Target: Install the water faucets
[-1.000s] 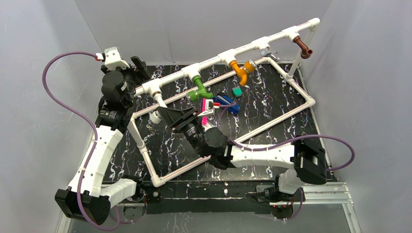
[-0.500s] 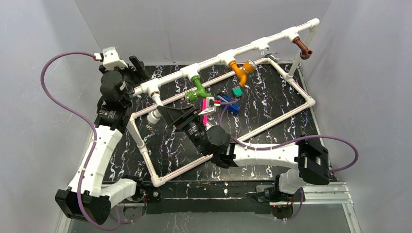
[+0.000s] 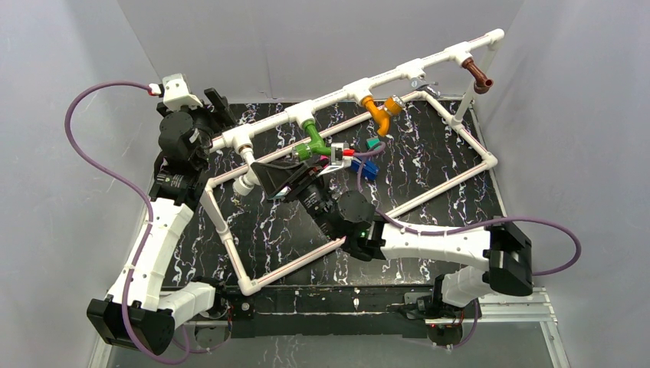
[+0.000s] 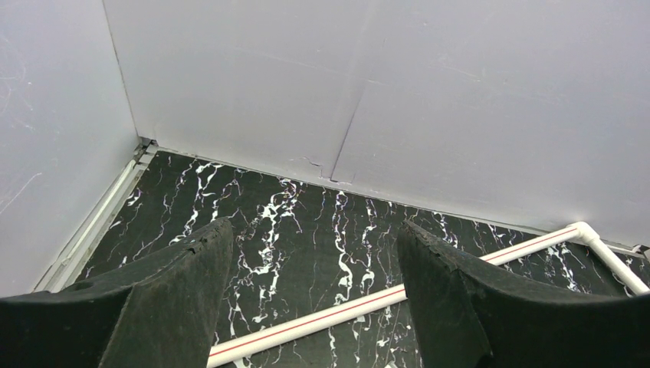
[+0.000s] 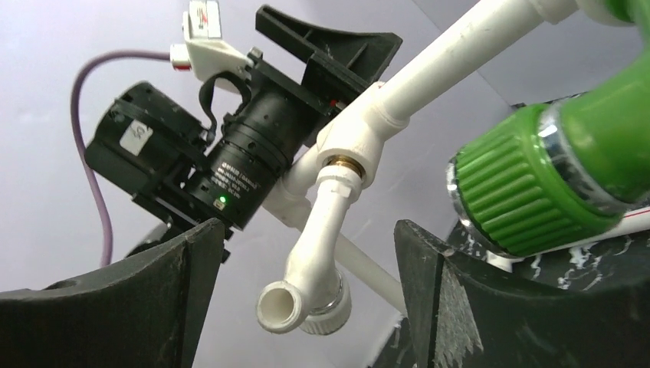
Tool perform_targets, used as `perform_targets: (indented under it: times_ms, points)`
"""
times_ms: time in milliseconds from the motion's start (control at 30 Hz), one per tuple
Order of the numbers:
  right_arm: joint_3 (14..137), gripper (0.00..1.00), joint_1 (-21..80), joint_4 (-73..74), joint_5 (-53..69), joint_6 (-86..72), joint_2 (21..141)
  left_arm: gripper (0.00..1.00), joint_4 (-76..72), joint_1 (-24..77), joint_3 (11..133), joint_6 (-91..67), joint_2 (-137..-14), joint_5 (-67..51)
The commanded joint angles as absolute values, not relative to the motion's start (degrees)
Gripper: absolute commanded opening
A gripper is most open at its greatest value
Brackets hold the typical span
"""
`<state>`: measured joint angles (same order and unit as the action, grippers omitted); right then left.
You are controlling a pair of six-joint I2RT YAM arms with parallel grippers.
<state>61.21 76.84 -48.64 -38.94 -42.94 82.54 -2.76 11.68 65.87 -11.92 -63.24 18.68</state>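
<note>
R pincer [image 5: 305,230]: just sprung apart, you've let go of white faucet [image 3: 247,175].
Faucet: hangs on end tee [image 3: 239,139] unaided (prob. seated).
L pincer [image 4: 314,238]: apart, empty.

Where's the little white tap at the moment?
In the top view, the white faucet hangs from the left end of the pipe frame, just left of the green faucet.
</note>
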Motion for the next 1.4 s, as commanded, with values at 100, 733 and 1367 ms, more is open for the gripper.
perform_targets:
  times_ms: [100,733,1367]
  points:
    - [66.0,0.88,76.8,-39.1,-30.4,-25.0,75.6,0.76,16.6,11.2,58.4,-11.8,-70.4,19.3]
    - [74.9,0.92,76.9,-4.1,-6.9,40.7,65.9,0.76,16.6,11.3,58.3,-11.7,-70.8,19.4]
    - [74.8,0.89,78.6,-8.7,-16.4,97.6,76.8,0.76,16.6,11.3,58.3,-11.6,-70.8,19.4]
